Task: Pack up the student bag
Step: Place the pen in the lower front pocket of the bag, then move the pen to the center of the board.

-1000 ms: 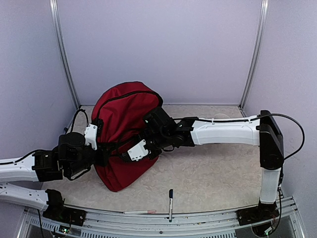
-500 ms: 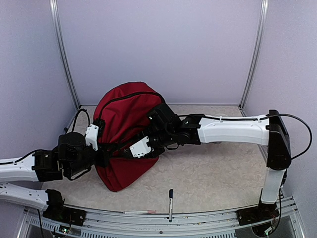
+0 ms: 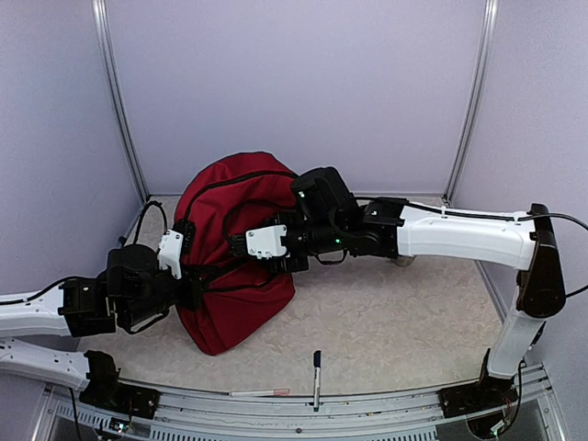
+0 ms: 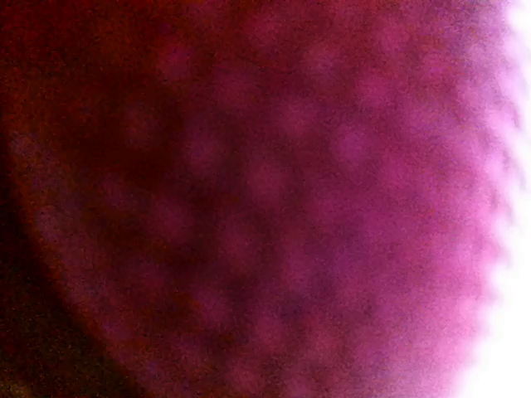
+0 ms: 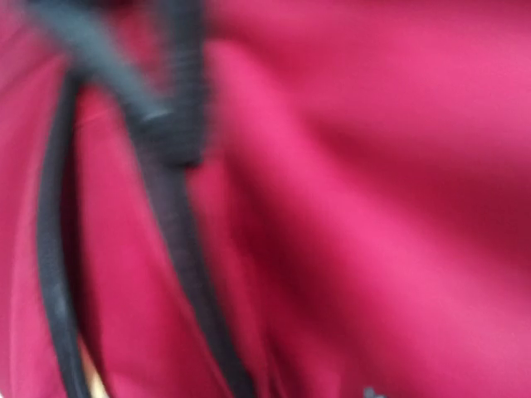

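The student bag (image 3: 230, 197) is a big dark red backpack lying bulged at the left of the table. My left gripper (image 3: 195, 287) is pressed into its left side among black straps, with the fingers hidden. The left wrist view holds only blurred red fabric (image 4: 290, 207). My right gripper (image 3: 235, 244) hangs over the middle of the bag, pointing left. The right wrist view is blurred and shows red fabric (image 5: 373, 166) crossed by a black zipper line (image 5: 178, 240), with no fingers visible. Neither view shows how the jaws stand.
A dark pen (image 3: 316, 367) lies near the front edge, right of the bag. A thin pale pen (image 3: 260, 393) rests on the front rail. Walls and corner posts close in the back and sides. The right arm spans the table's middle.
The right arm has swung up and back, carrying its gripper from the bag's lower middle to higher over its centre. The left arm has stayed still.
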Controlling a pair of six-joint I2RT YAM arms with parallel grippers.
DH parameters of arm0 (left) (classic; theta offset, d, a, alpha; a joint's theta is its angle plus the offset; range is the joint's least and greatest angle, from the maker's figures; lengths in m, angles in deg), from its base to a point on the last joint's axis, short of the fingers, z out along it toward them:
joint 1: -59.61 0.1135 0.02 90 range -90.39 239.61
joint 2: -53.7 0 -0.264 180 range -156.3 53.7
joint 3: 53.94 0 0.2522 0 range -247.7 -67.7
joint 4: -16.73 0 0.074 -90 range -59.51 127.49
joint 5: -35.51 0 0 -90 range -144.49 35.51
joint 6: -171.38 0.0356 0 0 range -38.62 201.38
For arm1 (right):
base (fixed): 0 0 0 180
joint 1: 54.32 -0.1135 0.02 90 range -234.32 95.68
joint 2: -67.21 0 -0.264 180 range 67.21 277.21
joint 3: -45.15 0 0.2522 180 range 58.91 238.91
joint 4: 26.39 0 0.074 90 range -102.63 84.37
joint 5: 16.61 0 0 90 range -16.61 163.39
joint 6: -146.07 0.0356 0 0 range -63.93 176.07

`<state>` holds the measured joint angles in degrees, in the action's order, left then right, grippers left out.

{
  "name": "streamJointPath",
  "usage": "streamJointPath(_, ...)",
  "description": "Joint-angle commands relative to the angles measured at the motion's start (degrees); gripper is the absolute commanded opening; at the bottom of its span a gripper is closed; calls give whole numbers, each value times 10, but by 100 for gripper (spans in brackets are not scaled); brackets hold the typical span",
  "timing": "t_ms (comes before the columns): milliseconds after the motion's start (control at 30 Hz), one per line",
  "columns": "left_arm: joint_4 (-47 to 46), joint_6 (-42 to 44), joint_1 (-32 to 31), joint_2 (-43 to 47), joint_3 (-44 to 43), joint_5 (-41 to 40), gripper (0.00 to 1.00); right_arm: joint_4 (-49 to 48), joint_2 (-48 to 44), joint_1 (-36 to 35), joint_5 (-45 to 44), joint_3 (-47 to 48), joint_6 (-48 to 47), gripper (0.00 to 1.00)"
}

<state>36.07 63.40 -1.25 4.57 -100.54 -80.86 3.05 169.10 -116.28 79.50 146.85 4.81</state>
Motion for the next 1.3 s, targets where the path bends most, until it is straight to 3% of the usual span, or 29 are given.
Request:
streamJointPath(0, -49, -19, -8, 24, -18, 2, 9, -54, -62, 3, -86, 1, 289, 55)
streamJointPath(167, -51, -16, -8, 26, -10, -2, 9, -25, -106, -1, -202, -103, 628, 50)
streamJointPath(267, -55, -16, -8, 27, -8, 1, 10, 21, -115, -27, -223, -170, 749, 50)
streamJointPath(400, -57, -14, -8, 26, -6, 5, 10, 174, -66, -82, -257, -171, 864, 57)
streamJointPath(600, -63, -12, -8, 22, -3, 11, 12, 266, 17, -131, -196, -160, 937, 66)
streamJointPath(833, -62, -3, -8, 22, -1, 17, 13, 290, 51, -156, -152, -165, 965, 65)
streamJointPath(1133, -65, -2, -8, 20, 5, 16, 13, 210, 57, -152, -59, -212, 961, 48)
streamJointPath(1267, -60, -2, -7, 20, 6, 15, 13, 214, 55, -126, -80, -228, 946, 29)
